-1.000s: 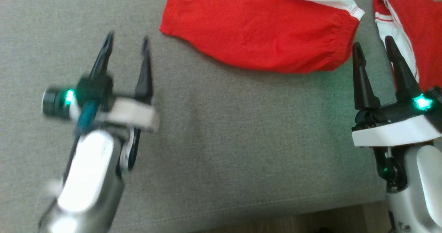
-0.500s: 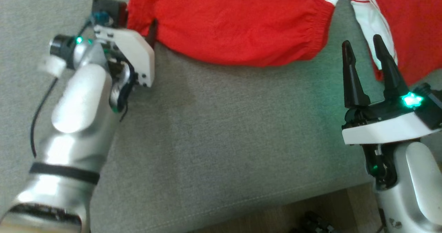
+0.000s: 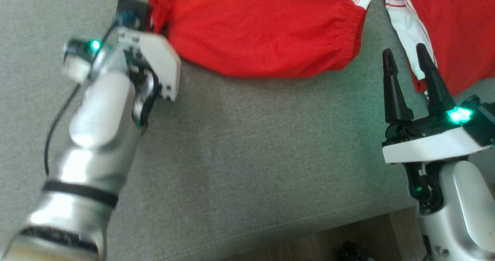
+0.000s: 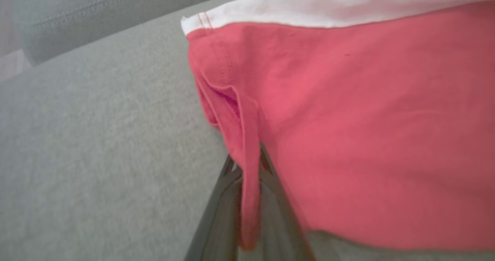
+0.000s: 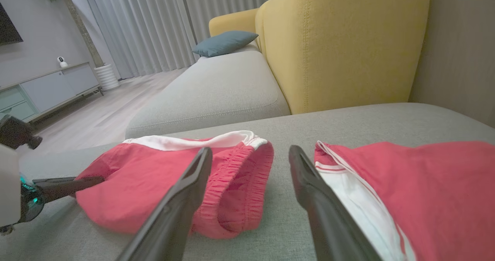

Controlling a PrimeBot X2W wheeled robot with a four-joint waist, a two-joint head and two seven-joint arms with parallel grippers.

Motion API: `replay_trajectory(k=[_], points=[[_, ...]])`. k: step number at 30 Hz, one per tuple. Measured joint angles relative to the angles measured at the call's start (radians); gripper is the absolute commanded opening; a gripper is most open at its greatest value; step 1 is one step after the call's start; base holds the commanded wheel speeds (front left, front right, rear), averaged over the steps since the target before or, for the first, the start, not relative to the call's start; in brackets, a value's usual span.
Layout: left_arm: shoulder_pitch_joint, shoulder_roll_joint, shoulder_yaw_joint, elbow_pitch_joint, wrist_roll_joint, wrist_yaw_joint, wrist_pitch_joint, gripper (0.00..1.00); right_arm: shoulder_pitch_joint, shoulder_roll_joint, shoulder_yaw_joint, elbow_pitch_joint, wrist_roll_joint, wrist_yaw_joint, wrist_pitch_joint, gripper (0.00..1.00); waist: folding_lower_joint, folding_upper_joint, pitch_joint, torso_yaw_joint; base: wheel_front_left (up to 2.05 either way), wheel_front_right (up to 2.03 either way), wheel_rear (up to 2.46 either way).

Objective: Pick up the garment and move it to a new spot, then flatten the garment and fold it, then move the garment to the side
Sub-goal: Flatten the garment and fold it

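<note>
Now pinches stitched hem of soft red garment with left gripper, upper left; holds right gripper spread, empty, lower right.

The garment is bright red, with a white band along one edge. The second garment is the same red, with a white panel and thin red stripes on it. The sofa seat is plain grey. My right gripper has black fingers, a white mount and a green light; my left gripper is dark too. The sofa back is mustard yellow, and the cushion is teal.
</note>
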Motion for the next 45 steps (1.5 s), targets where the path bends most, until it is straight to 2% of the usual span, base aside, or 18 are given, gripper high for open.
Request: replay_trajectory(k=[3,8,14,15,16,17,21,26,30,38,45], points=[[0.058,0.003,0.010,-0.041,-0.015,0.011,-0.021,0.00,0.006,0.000,-0.003,0.000,0.000,0.000,0.001,1.00,0.0000,0.0000,-0.014,0.005,0.00,0.00,0.00],[0.287,0.035,0.037,-0.238,-0.067,0.056,-0.038,0.00,0.068,0.001,-0.006,-0.009,0.000,0.000,0.018,1.00,0.0000,0.0000,-0.068,0.023,0.00,0.00,0.00],[0.505,0.073,0.049,-0.439,-0.105,0.109,0.017,0.00,0.127,0.008,-0.013,-0.031,0.000,0.000,0.040,1.00,0.0000,0.0000,-0.120,0.037,0.00,0.00,0.00],[0.530,0.077,0.049,-0.464,-0.108,0.116,0.019,0.27,0.132,0.010,-0.016,-0.035,0.000,0.000,0.044,1.00,0.0000,0.0000,-0.127,0.039,0.00,0.00,0.00],[0.551,0.081,0.051,-0.487,-0.110,0.125,0.019,0.91,0.135,0.011,-0.019,-0.038,0.000,0.000,0.047,1.00,0.0000,0.0000,-0.132,0.041,0.00,0.00,0.00],[0.568,0.085,0.054,-0.506,-0.110,0.134,0.016,1.00,0.139,0.013,-0.024,-0.043,0.000,0.000,0.050,1.00,0.0000,0.0000,-0.137,0.043,0.00,0.00,0.00],[0.616,0.089,0.076,-0.576,-0.106,0.179,-0.053,1.00,0.152,0.015,-0.035,-0.063,-0.021,0.000,0.063,1.00,0.0000,0.0000,-0.154,0.045,0.00,0.00,0.00],[0.651,0.083,0.097,-0.652,-0.058,0.241,-0.247,1.00,0.152,0.009,-0.041,-0.099,-0.048,0.000,0.082,1.00,0.0000,0.0000,-0.175,0.055,0.00,0.00,0.00],[0.679,0.081,0.113,-0.698,-0.030,0.275,-0.359,1.00,0.152,-0.005,-0.046,-0.121,-0.065,0.000,0.110,1.00,0.0000,0.0000,-0.191,0.074,0.00,0.00,0.00],[0.754,0.087,0.111,-0.763,0.003,0.307,-0.401,1.00,0.195,-0.007,-0.061,-0.146,-0.072,0.000,0.146,1.00,0.0000,0.0000,-0.224,0.111,0.00,0.00,0.00],[0.775,0.091,0.109,-0.788,0.008,0.316,-0.400,1.00,0.210,-0.007,-0.066,-0.162,-0.081,0.000,0.170,1.00,0.0000,0.0000,-0.234,0.118,0.00,0.00,0.00]])
